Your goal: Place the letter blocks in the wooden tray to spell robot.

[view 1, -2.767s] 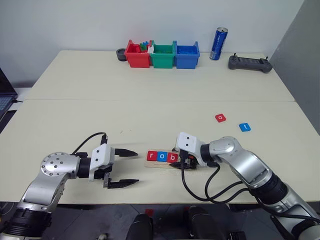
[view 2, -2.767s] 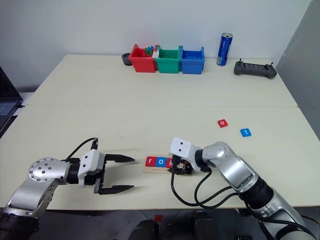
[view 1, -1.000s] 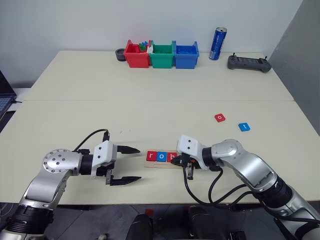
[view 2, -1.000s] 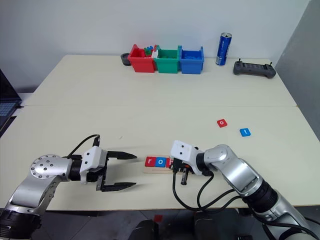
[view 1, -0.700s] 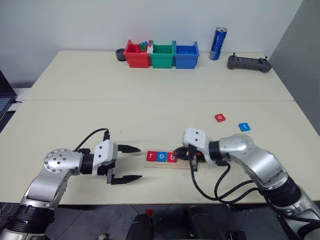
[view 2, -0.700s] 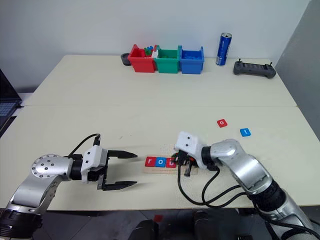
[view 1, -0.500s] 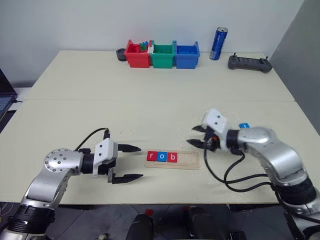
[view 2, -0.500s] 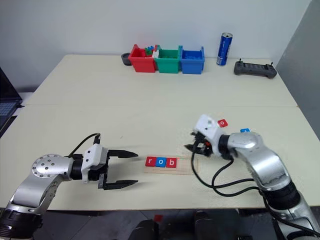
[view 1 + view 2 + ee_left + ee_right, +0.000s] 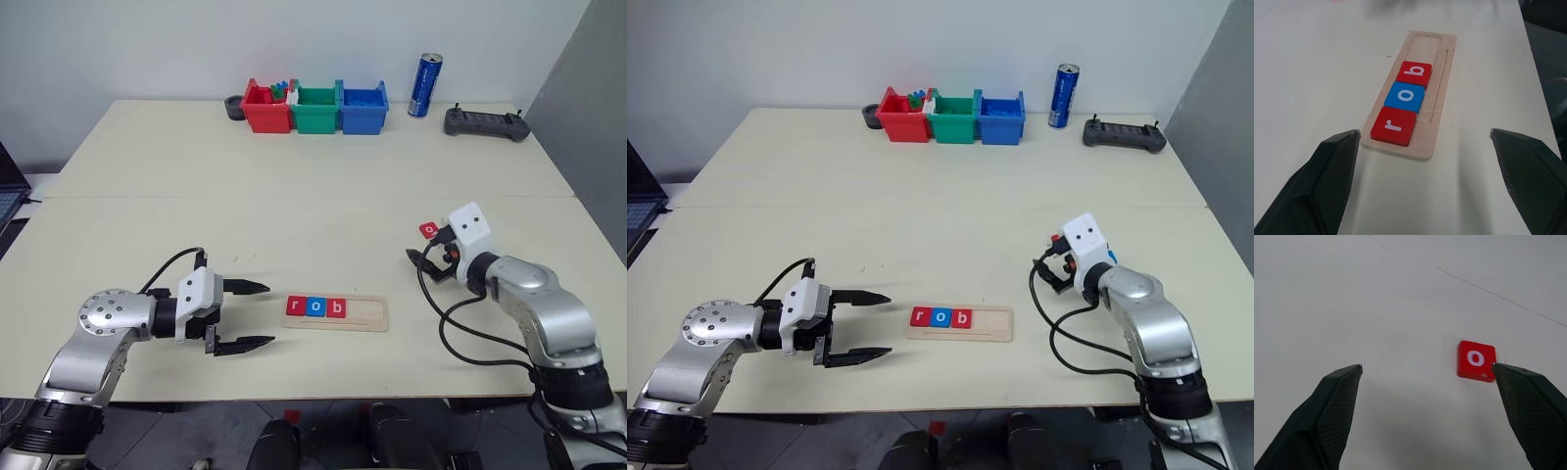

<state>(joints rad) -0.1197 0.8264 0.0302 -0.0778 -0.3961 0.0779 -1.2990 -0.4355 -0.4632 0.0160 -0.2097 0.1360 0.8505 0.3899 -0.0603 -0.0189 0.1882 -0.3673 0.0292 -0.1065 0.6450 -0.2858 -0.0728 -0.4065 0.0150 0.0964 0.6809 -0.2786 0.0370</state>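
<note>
A pale surface (image 9: 294, 196) stretches away from the viewer. Nearest, on the left, the left gripper (image 9: 253, 315) hovers just above it with its two black fingers (image 9: 245, 343) spread wide and holding nothing, pointing toward the tray (image 9: 362, 315). The tray, a long narrow strip of pale wood, lies just beside those fingertips, near the front edge. Three blocks sit side by side in the left half of its slot: a red r (image 9: 297, 306), a blue o (image 9: 315, 307) and a red b (image 9: 336, 308). The right half of the slot is bare wood.

Farther back on the right, the right gripper (image 9: 427, 261) hangs over the surface, its fingers (image 9: 1337, 411) also released and empty. A red block marked o (image 9: 1476, 361) lies flat just beyond them, close to one fingertip; whether it touches cannot be told.

At the far edge stand three bins in a row, red (image 9: 265, 108), green (image 9: 316, 109) and blue (image 9: 362, 108), with a small dark round object (image 9: 234, 106) to their left. To their right stand a blue can (image 9: 425, 85) and a dark controller (image 9: 486, 122).
</note>
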